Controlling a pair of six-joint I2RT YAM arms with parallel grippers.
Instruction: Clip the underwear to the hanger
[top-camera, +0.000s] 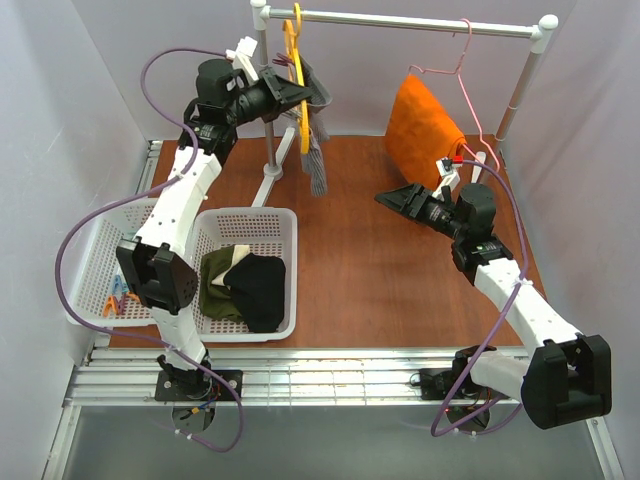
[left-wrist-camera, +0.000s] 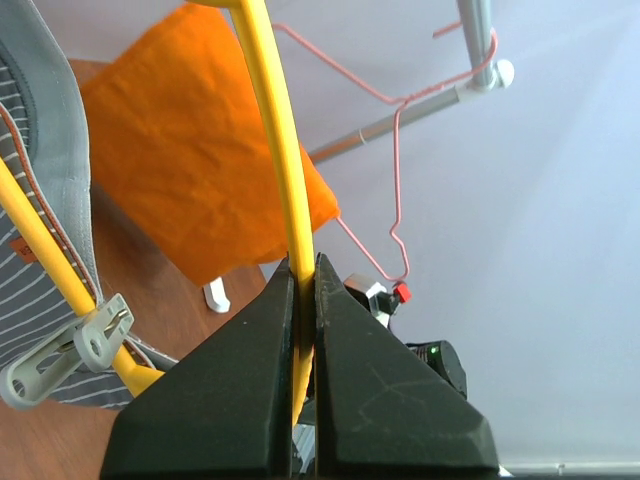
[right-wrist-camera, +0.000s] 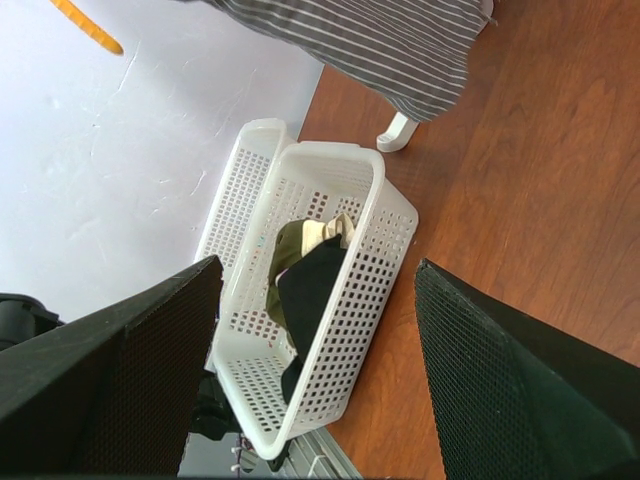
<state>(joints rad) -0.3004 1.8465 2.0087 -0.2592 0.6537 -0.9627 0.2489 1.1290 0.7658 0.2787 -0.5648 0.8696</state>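
Worktop (top-camera: 370, 250) of brown wood carries the rail (top-camera: 400, 20) and the white basket (top-camera: 292, 260) of dark clothes. The hanger (top-camera: 296, 60) hangs on the rail, and the underwear (top-camera: 318, 160) drapes down from it, clear of the worktop. My left fingers (left-wrist-camera: 250, 340) are clamped tight on the hanger's yellow frame, steadying it. My right fingers (right-wrist-camera: 130, 370) stand wide apart, holding nothing, high over the worktop near the orange cloth (top-camera: 420, 130). A grey clip (left-wrist-camera: 75, 345) seems to pinch the waistband to the lower bar, so I judge the clipping partly done. Next I would want one of the loose pegs (top-camera: 118, 297) for the far side. Whether a second clip is already on I cannot tell, as that side is cut off.
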